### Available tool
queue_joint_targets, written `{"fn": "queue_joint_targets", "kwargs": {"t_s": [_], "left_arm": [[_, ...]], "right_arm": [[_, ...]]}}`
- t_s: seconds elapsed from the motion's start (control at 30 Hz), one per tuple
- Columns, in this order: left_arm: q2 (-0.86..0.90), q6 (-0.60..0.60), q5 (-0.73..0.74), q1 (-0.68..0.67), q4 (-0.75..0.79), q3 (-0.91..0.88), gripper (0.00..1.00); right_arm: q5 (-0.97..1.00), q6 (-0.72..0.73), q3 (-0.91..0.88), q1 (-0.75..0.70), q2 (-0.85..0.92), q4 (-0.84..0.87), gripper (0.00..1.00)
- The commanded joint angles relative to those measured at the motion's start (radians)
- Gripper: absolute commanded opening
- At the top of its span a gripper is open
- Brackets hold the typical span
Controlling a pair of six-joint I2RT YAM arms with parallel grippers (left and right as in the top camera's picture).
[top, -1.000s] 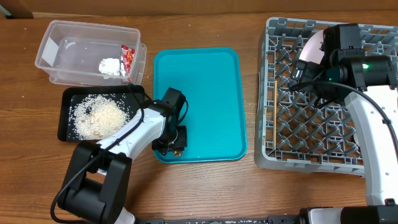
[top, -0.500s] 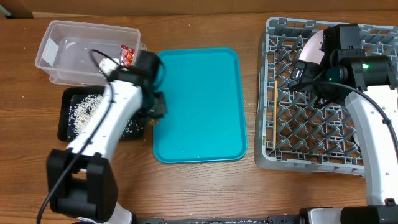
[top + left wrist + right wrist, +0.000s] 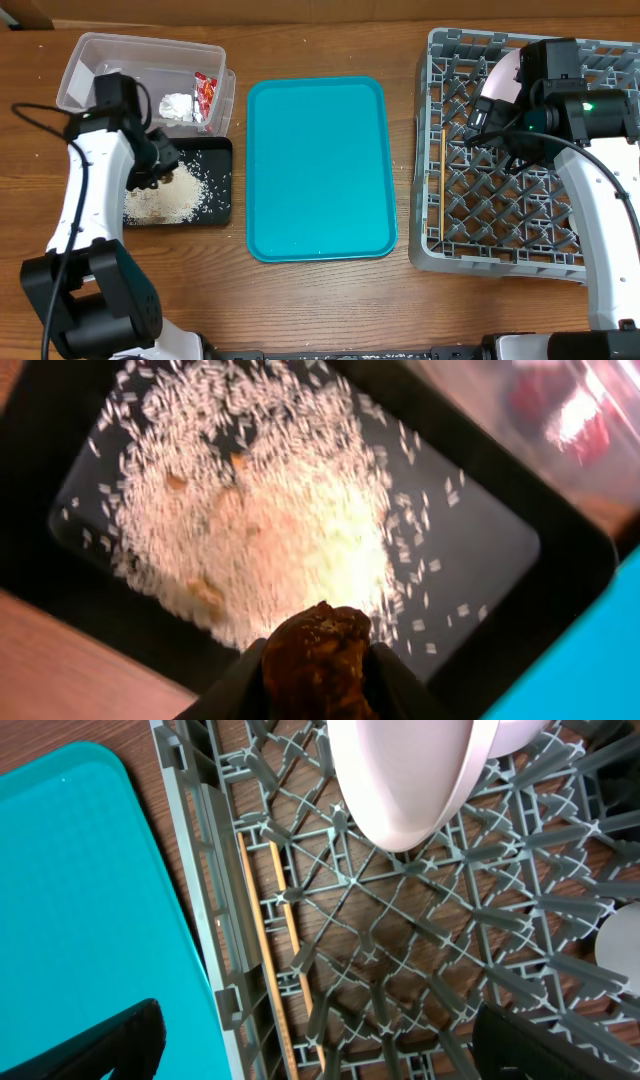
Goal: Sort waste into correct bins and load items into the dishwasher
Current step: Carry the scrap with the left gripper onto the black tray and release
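Pinched brown food scrap (image 3: 317, 652) in left gripper (image 3: 152, 172) above rice (image 3: 270, 510) in black tray (image 3: 490, 560), near left edge; hovered right gripper (image 3: 315, 1050), fingers wide, over dish rack (image 3: 500, 225).

Far left corner: clear tub (image 3: 100, 60) holds red wrapper (image 3: 205, 92) and crumpled napkin (image 3: 177, 105); black tray (image 3: 215, 152) just in front carries white rice (image 3: 165, 200), a brown food scrap (image 3: 318, 660) pinched above it. Right edge: grey dish rack (image 3: 440, 250) holds a tilted white plate (image 3: 497, 82), chopsticks (image 3: 272, 950) along its left wall

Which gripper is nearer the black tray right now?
Left. The left gripper hangs right over the black tray, pinching a brown scrap; the right gripper is far off over the rack, beyond the teal tray.
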Motion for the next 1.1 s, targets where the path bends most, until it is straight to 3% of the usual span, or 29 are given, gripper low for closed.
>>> {"fn": "queue_joint_targets", "kwargs": {"t_s": [0.0,0.4,0.7,1.07], "left_arm": [[-0.007,0.015,-0.010,0.008,0.057,-0.066,0.33],[0.000,0.016,-0.009,0.010,0.342,-0.280,0.39],[0.007,0.016,-0.010,0.010,0.359,-0.315,0.40],[0.007,0.020,-0.009,0.010,0.349,-0.315,0.59]], "right_arm": [[0.005,-0.006,0.018,-0.007,-0.006,0.003,1.00],[0.005,-0.006,0.018,-0.007,-0.006,-0.004,1.00],[0.005,-0.006,0.018,-0.007,-0.006,-0.008,1.00],[0.005,-0.006,0.018,-0.007,-0.006,-0.008,1.00]]}}
